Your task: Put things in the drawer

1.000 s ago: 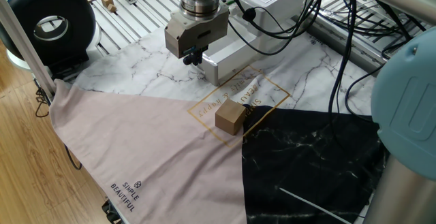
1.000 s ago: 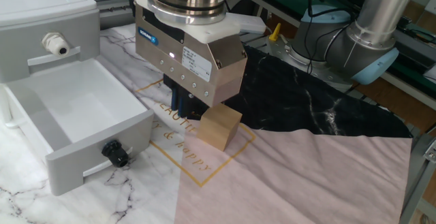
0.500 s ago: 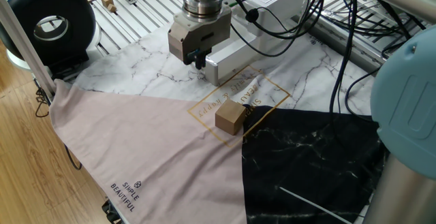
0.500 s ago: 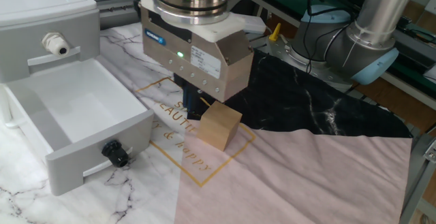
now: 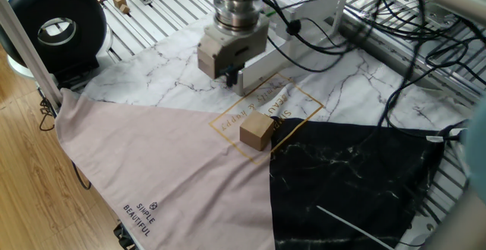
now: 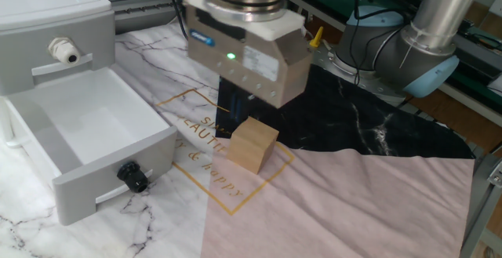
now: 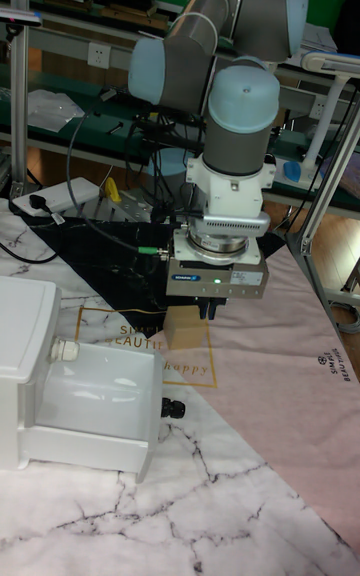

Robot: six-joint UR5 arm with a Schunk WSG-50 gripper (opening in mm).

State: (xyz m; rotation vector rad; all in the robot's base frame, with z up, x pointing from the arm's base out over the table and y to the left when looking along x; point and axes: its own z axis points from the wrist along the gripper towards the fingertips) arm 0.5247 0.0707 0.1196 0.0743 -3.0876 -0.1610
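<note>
**End effector slides across above the cube, holding nothing**

Over the last second the end effector has shifted rightward in the other fixed view, from the left of the cube to a spot above and just behind it; in one fixed view its body has drifted right and toward the upper centre of the frame. The cube has not moved.

The end effector hangs upright over the worktop, its dark fingers pointing down. They look close together, narrow rather than spread, and nothing sits between them. In one fixed view the fingertips are well apart from the cube, up and left of it; in the other fixed view they seem just behind the cube's top edge, and I cannot tell whether they touch it. A green light shows on the body of the tool.

The cube rests at frame centre on the cloth, inside the gold printed square, where the marble, pink and black panels meet.

The drawer stands pulled out at the left of the other fixed view, its white tray bare, black knob facing the lower edge. It belongs to the white cabinet in the upper left. In the tall fixed view the drawer lies lower left, and the cube is partly hidden under the end effector.
</note>
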